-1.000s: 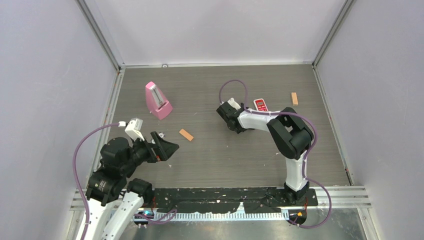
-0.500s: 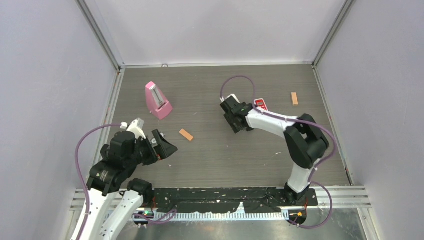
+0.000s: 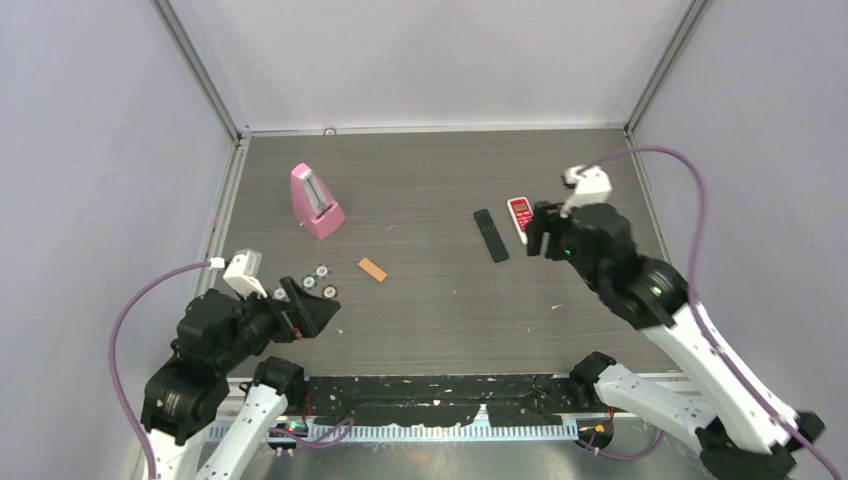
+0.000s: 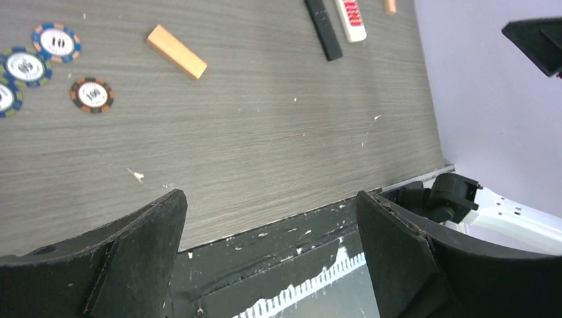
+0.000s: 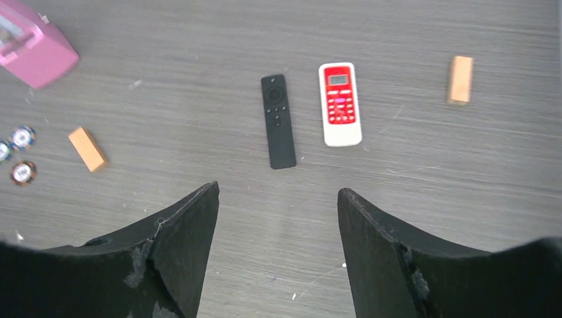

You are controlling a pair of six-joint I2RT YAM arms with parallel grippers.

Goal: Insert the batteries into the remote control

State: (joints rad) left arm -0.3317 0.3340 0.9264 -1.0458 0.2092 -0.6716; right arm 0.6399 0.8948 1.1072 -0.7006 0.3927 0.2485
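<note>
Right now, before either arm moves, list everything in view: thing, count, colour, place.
metronome: one, pink, far left of the table
black remote: one, black, lying flat right of centre
white-and-red remote: one, white with a red face, just right of the black remote, not touching it
wooden blocks: two, tan, one left of centre, one far right
poker chips: five, dark with coloured rims, loose cluster at the near left
batteries: none in view
table: one, grey wood grain
left fingers: two, black, spread open, empty, by the chips
right fingers: two, black, spread open, empty, raised beside the remotes
</note>
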